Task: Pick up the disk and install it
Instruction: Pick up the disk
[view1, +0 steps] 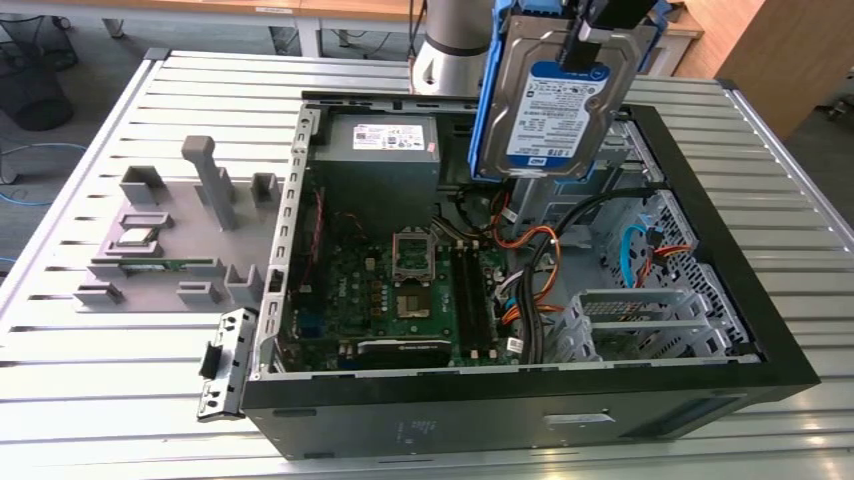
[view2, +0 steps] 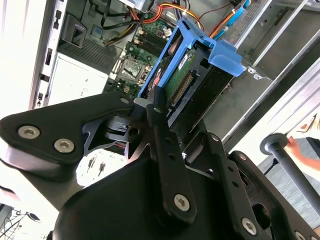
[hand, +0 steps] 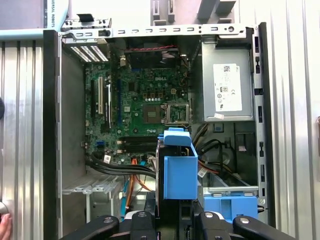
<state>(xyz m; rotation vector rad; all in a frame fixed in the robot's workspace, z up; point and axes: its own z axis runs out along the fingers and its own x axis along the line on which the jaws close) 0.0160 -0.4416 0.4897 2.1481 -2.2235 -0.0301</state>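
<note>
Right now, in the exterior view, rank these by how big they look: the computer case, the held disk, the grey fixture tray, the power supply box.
1. computer case
2. disk and grey fixture tray: they look alike, and the raised disk may be nearer the camera, so unranked
3. power supply box

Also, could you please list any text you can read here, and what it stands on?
White-and-blue label on the silver hard drive in blue plastic rails, gripped by the claw: WD, 1.0TB; the rest too small to read.
White sticker on the grey metal box: too small to read.
Small white label on the black computer case: blurred.
</note>
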